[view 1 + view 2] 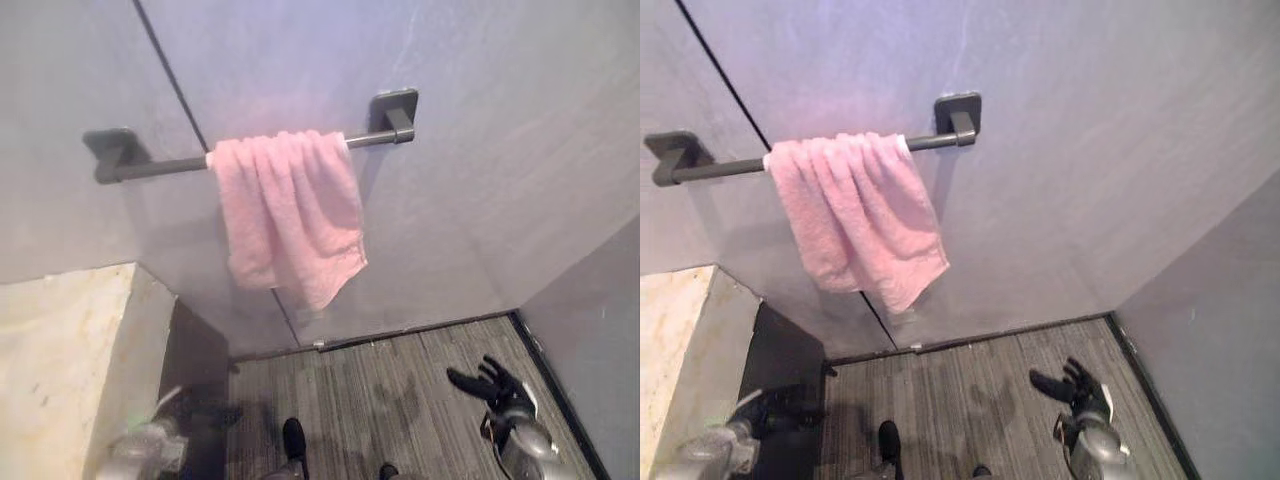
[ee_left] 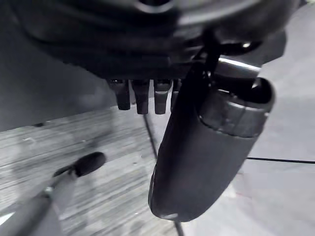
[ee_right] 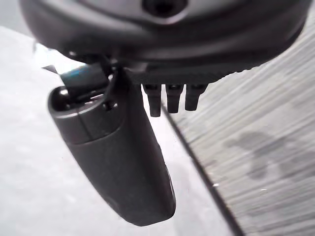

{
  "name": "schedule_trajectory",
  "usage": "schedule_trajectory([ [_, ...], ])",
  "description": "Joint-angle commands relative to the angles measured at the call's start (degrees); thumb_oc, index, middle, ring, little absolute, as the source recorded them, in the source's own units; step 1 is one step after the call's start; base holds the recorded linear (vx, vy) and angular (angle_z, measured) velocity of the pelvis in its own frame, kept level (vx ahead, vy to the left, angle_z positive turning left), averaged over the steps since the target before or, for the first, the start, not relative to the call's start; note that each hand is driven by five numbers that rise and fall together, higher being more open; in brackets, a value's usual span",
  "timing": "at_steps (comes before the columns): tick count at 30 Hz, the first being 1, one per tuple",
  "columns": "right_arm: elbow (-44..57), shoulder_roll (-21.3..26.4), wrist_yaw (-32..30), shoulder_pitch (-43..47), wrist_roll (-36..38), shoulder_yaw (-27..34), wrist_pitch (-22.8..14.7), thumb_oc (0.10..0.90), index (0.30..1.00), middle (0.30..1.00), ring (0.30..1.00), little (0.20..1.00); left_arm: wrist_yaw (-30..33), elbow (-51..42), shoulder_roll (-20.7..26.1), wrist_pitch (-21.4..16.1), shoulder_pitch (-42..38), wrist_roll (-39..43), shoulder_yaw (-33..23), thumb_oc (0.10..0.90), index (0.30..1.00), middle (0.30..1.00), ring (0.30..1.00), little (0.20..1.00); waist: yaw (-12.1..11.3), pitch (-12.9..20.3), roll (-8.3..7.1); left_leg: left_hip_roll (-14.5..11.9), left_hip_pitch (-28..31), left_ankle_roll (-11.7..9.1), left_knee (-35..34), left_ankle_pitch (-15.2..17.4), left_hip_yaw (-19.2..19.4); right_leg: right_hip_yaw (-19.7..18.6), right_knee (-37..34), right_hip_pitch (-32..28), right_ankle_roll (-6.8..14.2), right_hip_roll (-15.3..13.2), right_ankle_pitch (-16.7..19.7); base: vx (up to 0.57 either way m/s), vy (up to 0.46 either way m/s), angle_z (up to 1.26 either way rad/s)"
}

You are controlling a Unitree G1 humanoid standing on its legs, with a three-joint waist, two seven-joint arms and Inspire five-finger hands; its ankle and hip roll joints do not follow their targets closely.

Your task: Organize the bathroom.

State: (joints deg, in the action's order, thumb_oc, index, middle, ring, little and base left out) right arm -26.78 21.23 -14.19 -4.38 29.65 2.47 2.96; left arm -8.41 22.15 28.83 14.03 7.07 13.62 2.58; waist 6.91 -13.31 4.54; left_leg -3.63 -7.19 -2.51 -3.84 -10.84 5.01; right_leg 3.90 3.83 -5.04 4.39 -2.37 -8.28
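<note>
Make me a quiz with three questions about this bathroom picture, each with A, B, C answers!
1. Where is the towel?
A. On the floor
B. Hanging over the wall bar
C. On the counter

2. What colour is the towel?
A. Pink
B. Green
C. White

3. How is the right hand?
A. Clutching the towel
B. Gripping the bar
C. Open, holding nothing

Answers:
1 B, it drapes over the dark bar on the wall.
2 A, the cloth is plainly pink.
3 C, its fingers spread straight above the striped floor, away from the towel.
</note>
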Motion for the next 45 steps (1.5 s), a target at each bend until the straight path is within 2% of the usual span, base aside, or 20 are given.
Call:
schedule_trajectory([
  [1, 8.18, 1.94, 0.77, -0.14, -2.60, 2.75, -3.18, 0.800, 0.900, 0.900, 0.900, 0.900, 1.21, -6.93, 8.64, -1.45, -1.56, -0.15, -6.40, 0.800, 0.900, 0.900, 0.900, 0.900, -0.73, 3.23, -1.01, 0.21, -6.63, -0.71, 5.06, 3.75, 3.85, 6.60, 4.43, 4.62, -1.37, 3.02, 0.10, 0.03, -0.097, 0.18],
  [4, 15.32, 1.61, 3.38, 0.80, -4.04, 3.93, -0.75, 0.800, 0.900, 0.900, 0.900, 0.900, 0.34, -15.09, 10.40, -1.00, -2.32, -1.11, -8.39, 0.800, 0.900, 0.900, 0.900, 0.900, -1.14, 3.32, -1.75, -0.33, -7.05, -1.10, 5.24, 3.52, 3.91, 7.25, 4.74, 4.46, -1.47, 3.22, -0.19, 0.02, -0.080, 0.06],
  [5, 17.48, 1.45, 5.08, 1.24, -4.95, 4.00, -0.29, 0.800, 0.900, 0.900, 0.900, 0.900, 0.19, -17.77, 10.90, -2.47, -2.75, -2.10, -8.90, 0.800, 0.900, 0.900, 0.900, 0.900, -1.27, 3.28, -2.12, -0.31, -6.89, -1.23, 5.22, 3.66, 3.95, 7.45, 4.82, 4.03, -1.45, 3.16, -0.55, 0.05, -0.098, 0.01],
  [6, 20.91, 1.47, 7.21, 2.03, -6.23, 3.89, 2.04, 0.800, 0.900, 0.900, 0.900, 0.900, 0.40, -21.68, 11.60, -2.42, -3.74, -2.30, -9.64, 0.800, 0.900, 0.900, 0.900, 0.900, -1.50, 3.45, -2.52, -0.43, -6.87, -1.46, 5.09, 3.59, 3.93, 7.63, 4.69, 3.59, -1.42, 3.26, -0.62, 0.04, -0.071, 0.02],
  [8, 22.22, 1.72, 8.52, 2.51, -7.13, 3.67, 2.81, 0.800, 0.900, 0.900, 0.900, 0.900, 0.83, -23.34, 11.77, -3.20, -4.48, -2.92, -9.98, 0.800, 0.900, 0.900, 0.900, 0.900, -1.64, 3.60, -2.74, -0.53, -6.82, -1.56, 4.96, 3.53, 3.97, 7.71, 4.49, 3.29, -1.39, 3.33, -0.65, 0.02, -0.057, 0.10],
  [10, 25.64, 2.62, 10.56, 3.48, -8.19, 3.30, 4.33, 0.800, 0.900, 0.900, 0.900, 0.900, 2.05, -26.22, 12.23, -5.66, -6.02, -3.94, -10.36, 0.800, 0.900, 0.900, 0.900, 0.900, -1.87, 3.92, -3.23, -0.64, -6.70, -1.77, 4.85, 3.39, 4.03, 7.80, 4.12, 2.90, -1.40, 3.48, -0.64, 0.03, -0.063, 0.14],
  [12, 28.71, 4.21, 11.12, 4.71, -8.20, 3.51, 4.49, 0.800, 0.900, 0.900, 0.900, 0.900, 3.13, -28.86, 12.41, -11.20, -8.00, -4.26, -10.72, 0.800, 0.900, 0.900, 0.900, 0.900, -2.19, 4.42, -3.63, -1.01, -6.86, -2.09, 4.76, 3.02, 4.17, 7.87, 3.75, 2.77, -1.47, 3.86, -0.36, 0.04, -0.063, 0.05],
  [14, 31.64, 5.28, 10.64, 6.02, -7.89, 3.89, 4.86, 0.800, 0.900, 0.900, 0.900, 0.900, 3.20, -31.31, 12.37, -13.23, -9.91, -3.32, -10.55, 0.800, 0.900, 0.900, 0.900, 0.900, -2.45, 4.72, -4.07, -1.14, -6.80, -2.34, 4.71, 3.05, 4.15, 7.82, 3.66, 2.56, -1.57, 4.12, -0.40, 0.04, -0.055, 0.04],
  [19, 36.69, 7.07, 12.13, 7.36, -6.36, 5.28, 5.70, 0.800, 0.900, 0.900, 0.900, 0.900, 3.26, -34.51, 12.87, -13.96, -11.99, -1.69, -10.71, 0.800, 0.900, 0.900, 0.900, 0.900, -2.62, 5.31, -4.41, -1.34, -6.62, -2.70, 4.49, 3.09, 4.27, 7.70, 3.44, 2.19, -1.68, 4.59, -0.48, 0.03, -0.014, 0.06],
  [24, 42.05, 9.72, 15.94, 7.49, -5.45, 7.68, 8.39, 0.800, 0.900, 0.900, 0.900, 0.900, 1.74, -37.69, 14.66, -16.42, -12.53, 1.06, -12.39, 0.800, 0.900, 0.900, 0.900, 0.900, -2.61, 6.29, -4.83, -1.43, -6.20, -2.88, 4.10, 2.98, 4.72, 7.50, 3.06, 1.79, -1.64, 4.99, -0.51, 0.01, 0.005, 0.01],
  [26, 42.90, 10.70, 17.34, 7.75, -5.78, 8.08, 9.37, 0.800, 0.900, 0.900, 0.900, 0.900, -0.95, -38.60, 15.04, -16.21, -12.67, 2.93, -12.54, 0.800, 0.900, 0.900, 0.900, 0.900, -2.75, 6.62, -4.98, -1.34, -6.06, -2.88, 4.03, 3.03, 4.68, 7.42, 2.96, 1.74, -1.62, 5.06, -0.46, 0.00, 0.000, 0.00],
  [27, 43.41, 11.64, 18.59, 8.21, -5.54, 7.98, 10.39, 0.800, 0.900, 0.900, 0.900, 0.900, -4.95, -39.64, 15.47, -14.65, -12.94, 6.35, -12.24, 0.800, 0.900, 0.900, 0.900, 0.900, -2.94, 6.89, -5.08, -1.21, -5.98, -2.90, 4.16, 2.99, 4.71, 7.34, 2.68, 1.55, -1.58, 5.11, -0.36, 0.00, 0.000, 0.00],
  [28, 43.44, 11.87, 18.88, 8.37, -5.44, 7.94, 10.63, 0.800, 0.900, 0.900, 0.900, 0.900, -5.69, -39.85, 15.57, -14.06, -13.03, 7.64, -12.16, 0.800, 0.900, 0.900, 0.900, 0.900, -2.98, 6.92, -5.10, -1.20, -5.98, -2.92, 4.21, 2.98, 4.73, 7.31, 2.61, 1.53, -1.57, 5.11, -0.30, 0.00, 0.000, 0.00],
  [29, 43.55, 12.55, 20.13, 9.16, -5.28, 7.17, 11.38, 0.800, 0.900, 0.900, 0.900, 0.900, -6.26, -40.57, 15.30, -11.86, -13.61, 11.30, -11.36, 0.800, 0.900, 0.900, 0.900, 0.900, -3.14, 7.13, -5.18, -1.13, -5.84, -2.91, 4.29, 3.10, 4.74, 7.27, 2.44, 1.48, -1.54, 5.18, -0.24, 0.00, 0.000, 0.00],
  [32, 43.23, 14.28, 22.33, 11.71, -4.30, 4.91, 13.41, 0.800, 0.900, 0.900, 0.900, 0.900, -4.21, -40.82, 15.47, -8.87, -15.57, 15.00, -9.25, 0.800, 0.900, 0.900, 0.900, 0.900, -3.52, 7.64, -5.36, -1.13, -5.65, -2.92, 4.51, 3.14, 5.03, 7.35, 2.07, 1.20, -1.40, 5.22, 0.00, 0.03, 0.033, 0.00],
  [37, 42.54, 16.84, 22.71, 15.07, -0.98, 1.82, 15.50, 0.800, 0.900, 0.900, 0.900, 0.900, -2.07, -39.59, 15.36, -4.68, -17.26, 19.25, -7.31, 0.800, 0.900, 0.900, 0.900, 0.900, -4.13, 8.36, -5.83, -1.04, -5.58, -2.98, 4.71, 3.11, 4.93, 7.47, 1.75, 0.80, -1.28, 5.25, 0.15, 0.04, 0.031, 0.01],
  [38, 41.72, 17.57, 22.13, 16.55, 2.45, 0.82, 16.40, 0.800, 0.900, 0.900, 0.900, 0.900, -1.12, -38.74, 15.25, -4.28, -17.84, 21.25, -6.37, 0.800, 0.900, 0.900, 0.900, 0.900, -4.38, 8.72, -6.11, -1.00, -5.51, -2.87, 4.77, 3.19, 4.86, 7.58, 1.60, 0.59, -1.23, 5.22, 0.15, 0.05, 0.037, 0.01],
  [45, 40.71, 18.36, 20.87, 19.26, 12.51, -0.23, 16.52, 0.800, 0.900, 0.900, 0.900, 0.900, -0.90, -37.12, 15.34, -4.68, -18.37, 24.09, -5.73, 0.800, 0.900, 0.900, 0.900, 0.900, -5.00, 9.73, -6.91, -0.53, -4.56, -2.51, 4.10, 3.53, 4.35, 7.82, 0.93, 0.29, -0.83, 5.02, 0.50, 0.05, 0.035, 0.01],
])
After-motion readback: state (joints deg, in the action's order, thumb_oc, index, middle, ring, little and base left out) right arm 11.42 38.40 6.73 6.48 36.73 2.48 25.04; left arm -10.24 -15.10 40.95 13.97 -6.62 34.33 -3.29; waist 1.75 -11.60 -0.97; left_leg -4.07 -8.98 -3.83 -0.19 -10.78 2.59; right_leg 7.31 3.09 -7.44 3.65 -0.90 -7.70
